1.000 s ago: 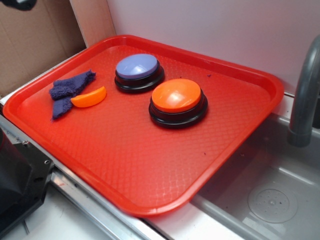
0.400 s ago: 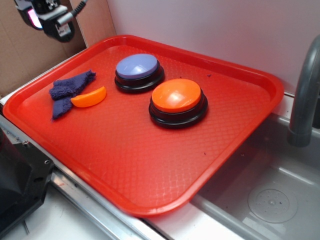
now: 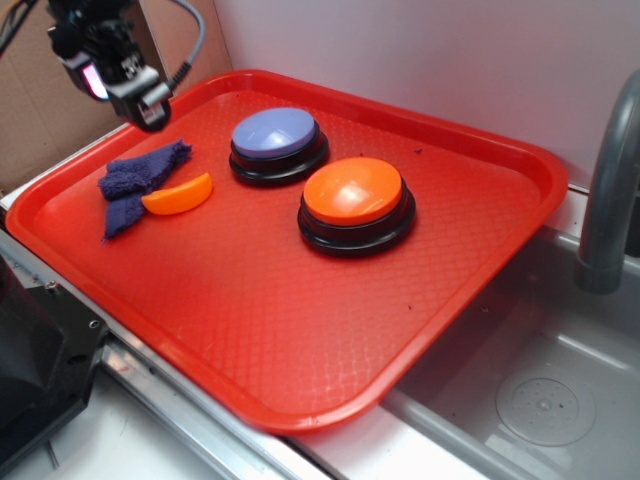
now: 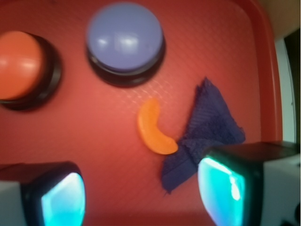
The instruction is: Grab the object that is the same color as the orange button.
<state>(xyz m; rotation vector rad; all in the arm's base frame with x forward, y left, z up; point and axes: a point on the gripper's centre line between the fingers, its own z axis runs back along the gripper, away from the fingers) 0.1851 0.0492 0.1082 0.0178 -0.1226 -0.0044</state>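
Observation:
A small glossy orange slice-shaped wedge (image 3: 178,194) lies on the red tray (image 3: 300,330) at the left, touching a dark blue-purple cloth (image 3: 135,180). In the wrist view the wedge (image 4: 154,128) lies ahead of my fingers with the cloth (image 4: 207,127) to its right. The big orange dome button (image 3: 355,200) stands mid-tray and shows at the wrist view's left edge (image 4: 19,66). My gripper (image 3: 128,88) hangs open and empty above the tray's far left corner; in the wrist view it is (image 4: 141,197).
A lavender-blue dome button (image 3: 276,140) stands behind the orange one and shows in the wrist view (image 4: 124,40). A grey sink (image 3: 540,400) with a faucet pipe (image 3: 610,190) lies right of the tray. A cardboard wall (image 3: 50,110) stands at the left.
My gripper has come into view at the top left and moved down and right toward the cloth and wedge. Nothing on the tray has moved.

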